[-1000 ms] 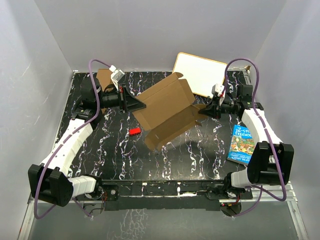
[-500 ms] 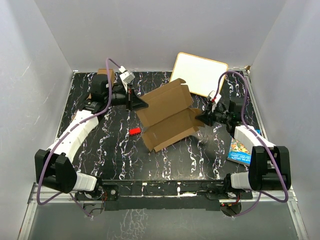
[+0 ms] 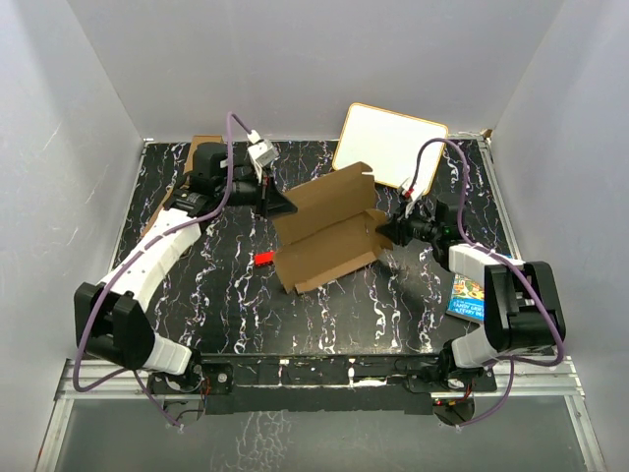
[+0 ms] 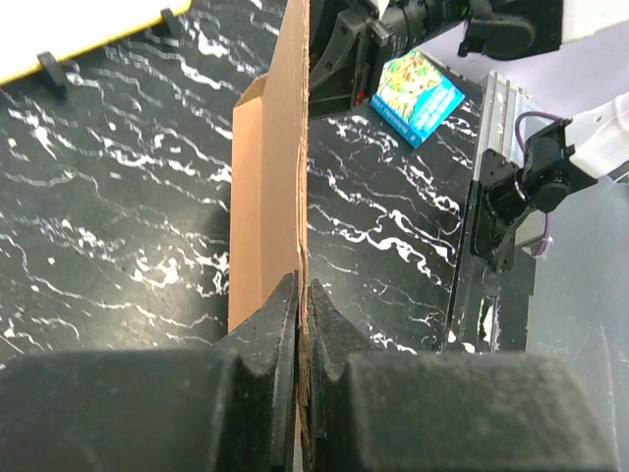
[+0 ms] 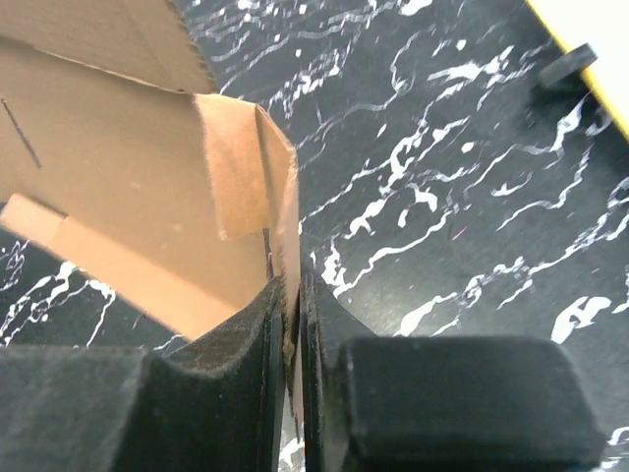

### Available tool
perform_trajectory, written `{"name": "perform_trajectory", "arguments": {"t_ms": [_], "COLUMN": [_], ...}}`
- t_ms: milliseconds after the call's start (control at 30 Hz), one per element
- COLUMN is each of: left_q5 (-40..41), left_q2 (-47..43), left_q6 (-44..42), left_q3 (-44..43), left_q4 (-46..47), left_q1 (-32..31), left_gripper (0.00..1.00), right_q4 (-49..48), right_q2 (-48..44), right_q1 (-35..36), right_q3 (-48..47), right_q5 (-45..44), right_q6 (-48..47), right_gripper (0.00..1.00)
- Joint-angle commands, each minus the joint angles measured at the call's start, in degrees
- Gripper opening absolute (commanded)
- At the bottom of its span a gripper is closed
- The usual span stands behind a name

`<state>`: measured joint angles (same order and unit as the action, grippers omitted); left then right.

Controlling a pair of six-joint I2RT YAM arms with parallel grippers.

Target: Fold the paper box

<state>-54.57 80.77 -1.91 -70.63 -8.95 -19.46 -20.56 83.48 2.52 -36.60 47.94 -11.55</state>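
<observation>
The paper box point(image 3: 329, 231) is a brown cardboard sheet, partly folded, standing mid-table between both arms. My left gripper point(image 3: 285, 204) is shut on its upper left edge. In the left wrist view the cardboard point(image 4: 300, 147) runs edge-on, straight out from between the closed fingers of the left gripper point(image 4: 305, 285). My right gripper point(image 3: 386, 231) is shut on a side flap at the box's right end. In the right wrist view that flap point(image 5: 285, 187) stands upright in the right gripper point(image 5: 295, 285), and the box's inner panel point(image 5: 118, 167) spreads to the left.
A whiteboard point(image 3: 393, 143) leans against the back wall behind the box. A colourful book point(image 3: 472, 295) lies at the right edge by the right arm. A small red object point(image 3: 262, 259) sits on the table left of the box. A brown cardboard piece point(image 3: 201, 146) lies at the back left.
Both grippers have moved inward toward each other with the box. The sheet has folded up more and now sits lower and more compact.
</observation>
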Motion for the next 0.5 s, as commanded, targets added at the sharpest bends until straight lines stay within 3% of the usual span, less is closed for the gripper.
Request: {"name": "perform_trajectory", "arguments": {"t_ms": [0,333,467], "left_q5": [-0.2,2.2,2.6], "left_q2": [1.4,1.6,1.4], "left_q6": [-0.1,-0.5,-1.7], "left_q3": [2.5,2.4,1.6], "left_q4": [-0.3,-2.3,-2.5], "left_q1": [-0.4,-0.4,-0.4], "left_gripper": [0.0,0.0,0.0], "right_q4": [3.0,17.7,24.4], "right_q2": [2.5,-0.4,0.0], "right_q1": [0.2,-4.1,-5.1], "right_q3": [-2.9,-5.1,-8.0], "right_q5": [2.6,9.6,12.4], "right_q6": [-3.3,-19.1,-23.0], "right_gripper": [0.16,0.45,0.48]}}
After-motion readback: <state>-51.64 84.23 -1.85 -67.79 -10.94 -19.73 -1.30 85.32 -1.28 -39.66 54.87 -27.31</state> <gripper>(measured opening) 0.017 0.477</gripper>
